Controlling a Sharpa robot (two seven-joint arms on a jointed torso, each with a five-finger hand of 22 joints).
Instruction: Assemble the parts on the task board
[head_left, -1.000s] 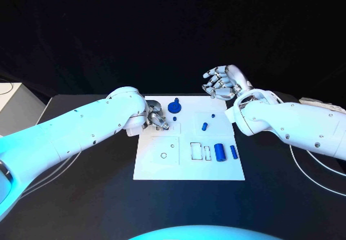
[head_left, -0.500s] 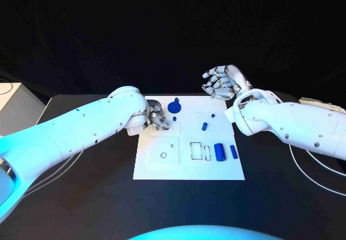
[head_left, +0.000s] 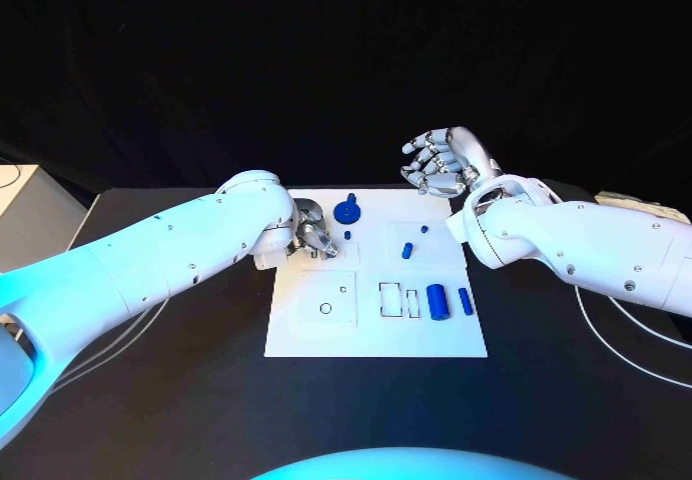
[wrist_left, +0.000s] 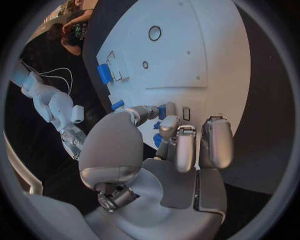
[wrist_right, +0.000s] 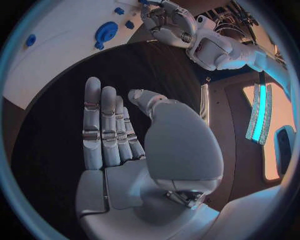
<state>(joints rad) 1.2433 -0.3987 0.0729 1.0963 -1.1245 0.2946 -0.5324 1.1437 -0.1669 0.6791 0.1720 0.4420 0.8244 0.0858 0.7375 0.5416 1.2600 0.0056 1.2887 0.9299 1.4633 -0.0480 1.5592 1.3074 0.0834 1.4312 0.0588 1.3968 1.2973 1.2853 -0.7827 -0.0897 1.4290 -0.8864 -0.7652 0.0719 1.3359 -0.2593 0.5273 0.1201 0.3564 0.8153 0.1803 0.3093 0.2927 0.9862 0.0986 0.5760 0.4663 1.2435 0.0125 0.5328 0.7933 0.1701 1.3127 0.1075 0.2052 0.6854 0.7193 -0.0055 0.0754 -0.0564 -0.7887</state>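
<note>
The white task board (head_left: 378, 335) lies mid-table. My left hand (head_left: 315, 233) hovers over its far left corner with fingers curled down. Its fingertips (wrist_left: 167, 125) crowd a small blue peg (head_left: 348, 236); I cannot tell whether they pinch it. A blue gear-shaped part (head_left: 348, 211) stands just beyond it, also seen as the gear (wrist_right: 106, 32). Two short blue pieces (head_left: 410, 250) lie in the board's far right area. Two blue cylinders (head_left: 437, 301) lie near its right edge. My right hand (head_left: 444, 165) is raised past the board's far edge, its fingers (wrist_right: 103, 125) partly curled and holding nothing.
Several outlined slots (head_left: 392, 300) and a round hole (head_left: 327, 308) mark the board's middle. Black table (head_left: 173, 400) surrounds the board on all sides. A pale box (head_left: 22, 215) stands at the far left edge.
The right hand has hardly moved. The left hand has hardly moved, and the parts lie as before.
</note>
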